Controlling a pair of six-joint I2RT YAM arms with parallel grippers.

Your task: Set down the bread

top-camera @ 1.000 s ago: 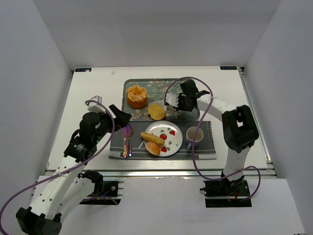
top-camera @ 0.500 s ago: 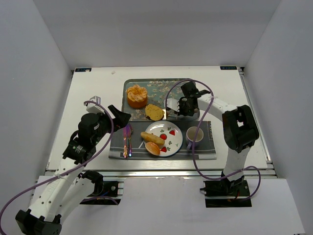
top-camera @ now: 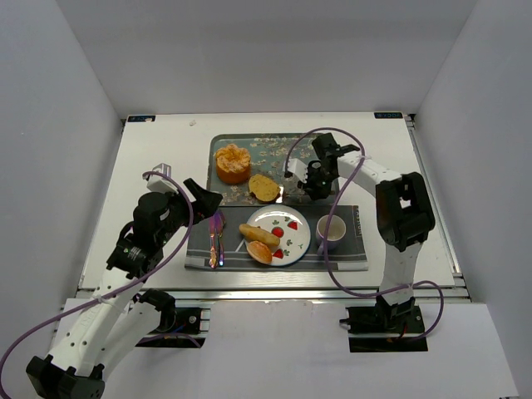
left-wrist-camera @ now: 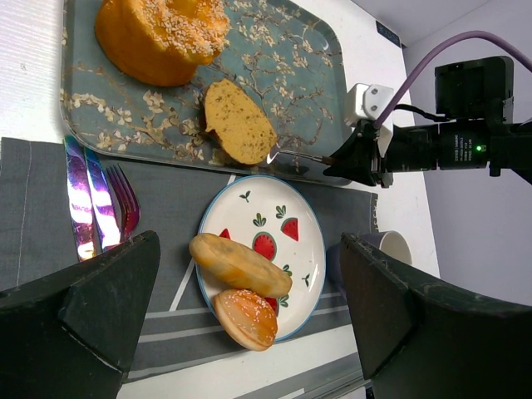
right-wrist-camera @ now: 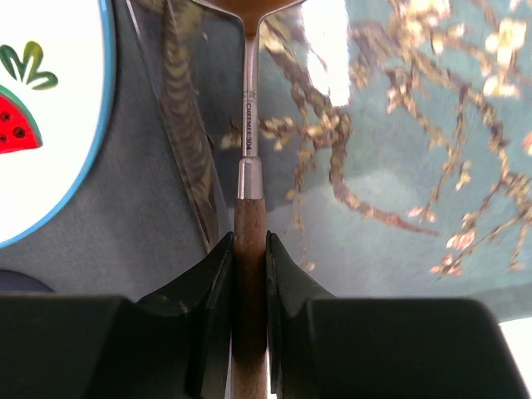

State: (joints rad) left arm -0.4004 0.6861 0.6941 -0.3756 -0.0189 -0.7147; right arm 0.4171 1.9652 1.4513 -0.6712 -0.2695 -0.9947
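The slice [top-camera: 264, 188] [left-wrist-camera: 239, 120] is resting on the tray [top-camera: 274, 150] [left-wrist-camera: 283, 75], just beyond the far rim of the plate [top-camera: 298, 241] [left-wrist-camera: 301, 241]. The roll [top-camera: 258, 233] [left-wrist-camera: 239, 264] and the bun [top-camera: 259, 252] [left-wrist-camera: 246, 318] are sitting on the plate's left half, touching each other, with the bun nearer the plate's near rim. A spatula [left-wrist-camera: 303, 155] [right-wrist-camera: 248, 133] is reaching the slice's edge on the side facing the plate; whether its metal end is sliding under the slice cannot be told. The right gripper [top-camera: 313, 178] [left-wrist-camera: 362, 158] [right-wrist-camera: 249, 249] is pinching the spatula's wooden handle, its fingers pressing on both sides, and it is hanging just past the plate's far right rim, over the tray's near edge. A sesame-topped cake [top-camera: 233, 162] [left-wrist-camera: 162, 37] is standing on the tray farther from the plate than the slice, to the far left. A cup [top-camera: 331, 229] [left-wrist-camera: 391, 245] is sitting just right of the plate, and cutlery [top-camera: 214, 237] [left-wrist-camera: 91, 208] is lying left of it, all on the grey mat [top-camera: 349, 249] [left-wrist-camera: 41, 183] under the plate. The left gripper [top-camera: 206, 198] is hovering to the plate's left beyond the cutlery, its fingers spread wide and gripping nothing.
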